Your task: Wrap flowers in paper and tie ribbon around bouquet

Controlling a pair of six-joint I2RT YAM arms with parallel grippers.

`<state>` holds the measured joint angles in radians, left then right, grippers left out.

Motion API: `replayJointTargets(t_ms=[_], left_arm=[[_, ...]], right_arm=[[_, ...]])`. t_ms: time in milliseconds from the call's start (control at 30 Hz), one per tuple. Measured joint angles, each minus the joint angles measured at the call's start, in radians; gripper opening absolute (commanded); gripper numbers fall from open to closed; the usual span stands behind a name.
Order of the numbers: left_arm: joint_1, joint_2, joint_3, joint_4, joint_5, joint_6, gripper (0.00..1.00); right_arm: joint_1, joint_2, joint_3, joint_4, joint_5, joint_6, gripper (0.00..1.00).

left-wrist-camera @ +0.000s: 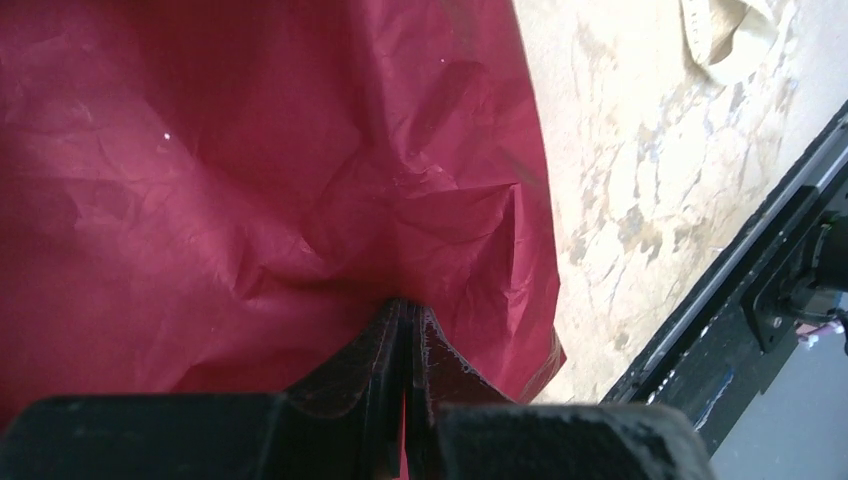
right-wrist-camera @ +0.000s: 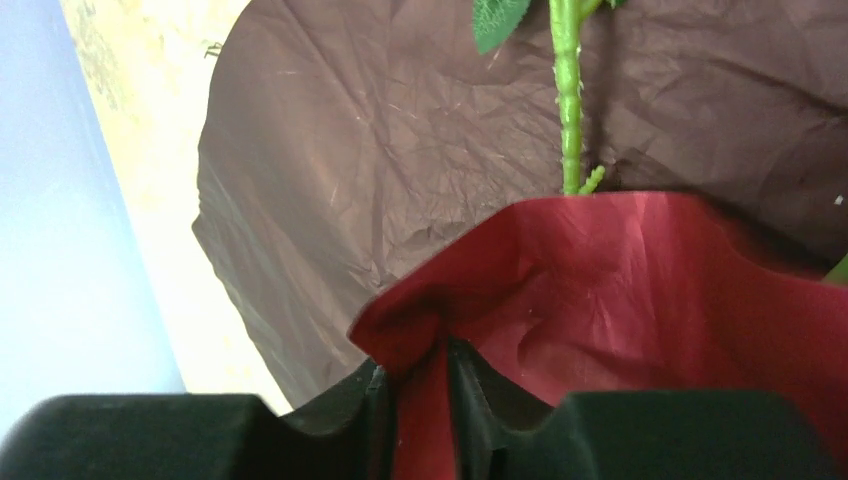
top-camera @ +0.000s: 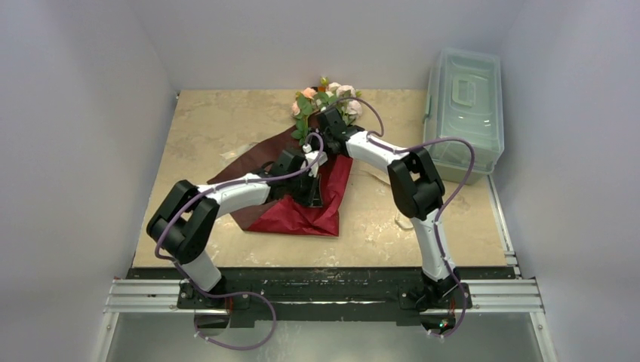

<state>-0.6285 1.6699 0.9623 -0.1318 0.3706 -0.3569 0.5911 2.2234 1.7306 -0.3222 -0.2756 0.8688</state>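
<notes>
Now the crinkly red-and-maroon paper sheet point(top-camera: 302, 215) lies mid-table, pink-and-white flowers point(top-camera: 324, 102) toward the far edge. Left gripper point(left-wrist-camera: 405, 320) pinches a fold tight; right gripper point(right-wrist-camera: 420, 365), jaws narrow, has paper between them. Fold slowly, keeping stems covered.

top: high, behind arms | wrists: close over paper point(top-camera: 302, 215), shared

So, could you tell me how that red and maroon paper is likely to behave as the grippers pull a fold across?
The paper is creased and crumpled all over, so it probably flops and drapes rather than holding a flat fold. It bunches where the left gripper pinches it, suggesting it is thin and may tear under a hard tug. Its sheen near the right gripper hints it could slip.
</notes>
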Motion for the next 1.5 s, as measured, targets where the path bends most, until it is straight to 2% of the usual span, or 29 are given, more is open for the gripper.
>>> replayJointTargets(t_ms=[100, 233, 300, 400, 500, 667, 833, 1000, 1267, 1500], left_arm=[[0.000, 0.000, -0.037, 0.020, 0.000, 0.000, 0.02], [0.000, 0.003, -0.074, 0.051, 0.000, -0.005, 0.02], [0.000, 0.005, -0.084, 0.062, -0.001, -0.010, 0.02], [0.000, 0.006, -0.085, 0.065, -0.008, -0.018, 0.01], [0.000, 0.006, -0.085, 0.067, -0.017, -0.018, 0.02], [0.000, 0.017, -0.062, 0.061, -0.031, -0.017, 0.03], [0.000, 0.062, 0.009, 0.055, -0.039, 0.002, 0.03], [0.000, 0.079, 0.037, 0.039, -0.045, 0.020, 0.03], [-0.006, 0.081, 0.053, -0.024, -0.068, 0.036, 0.03], [-0.103, 0.081, 0.204, -0.143, -0.105, 0.080, 0.04]], right_arm=[[0.000, 0.001, 0.025, -0.027, -0.005, -0.029, 0.60], [-0.011, 0.008, 0.124, -0.087, 0.002, -0.078, 0.72], [-0.024, 0.007, 0.171, -0.109, 0.005, -0.103, 0.75], [-0.062, -0.013, 0.193, -0.142, 0.020, -0.134, 0.74], [-0.115, -0.074, 0.145, -0.171, 0.031, -0.159, 0.69], [-0.179, -0.242, -0.027, -0.196, 0.052, -0.198, 0.61], [-0.153, -0.353, -0.239, -0.148, 0.027, -0.185, 0.59], [-0.124, -0.314, -0.355, -0.104, -0.011, -0.161, 0.59], [-0.127, -0.201, -0.334, -0.049, -0.037, -0.170, 0.59], [-0.126, -0.184, -0.317, -0.025, -0.057, -0.170, 0.59]])
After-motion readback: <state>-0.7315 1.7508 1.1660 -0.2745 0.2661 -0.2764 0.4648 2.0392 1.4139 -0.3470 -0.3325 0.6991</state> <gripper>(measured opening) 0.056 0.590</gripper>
